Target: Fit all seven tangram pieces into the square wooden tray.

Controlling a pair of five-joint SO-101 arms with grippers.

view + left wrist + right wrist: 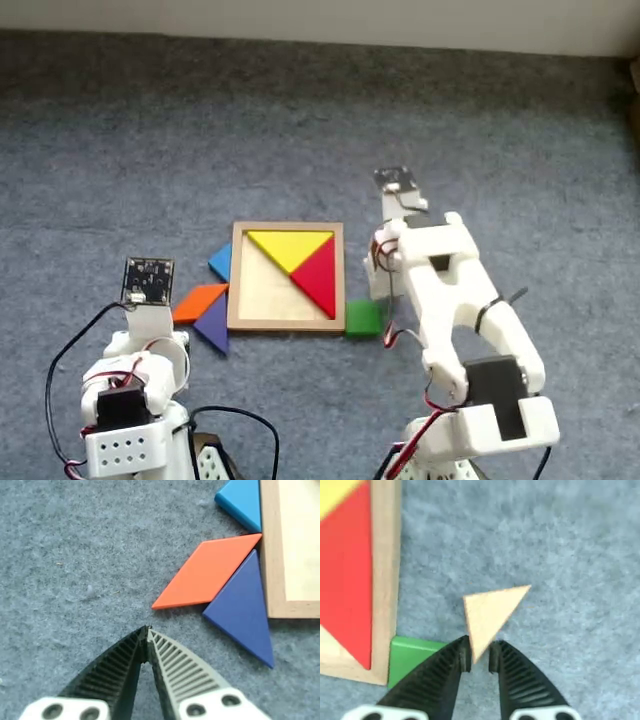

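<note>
The square wooden tray (236,300) lies mid-table with a yellow triangle (285,248) and a red triangle (318,280) in it. Against its left side lie a light blue piece (220,262), an orange parallelogram (200,302) and a dark blue triangle (213,326). A green square (362,317) sits at the tray's near right corner. My right gripper (479,656) is shut on the tip of a pale wooden triangle (490,611), beside the green square (412,656). My left gripper (147,634) is shut and holds nothing, just short of the orange parallelogram (210,570).
Grey carpet covers the whole table. The left half and near part of the tray floor (262,290) are bare wood. Cables (235,420) trail from both arm bases at the near edge.
</note>
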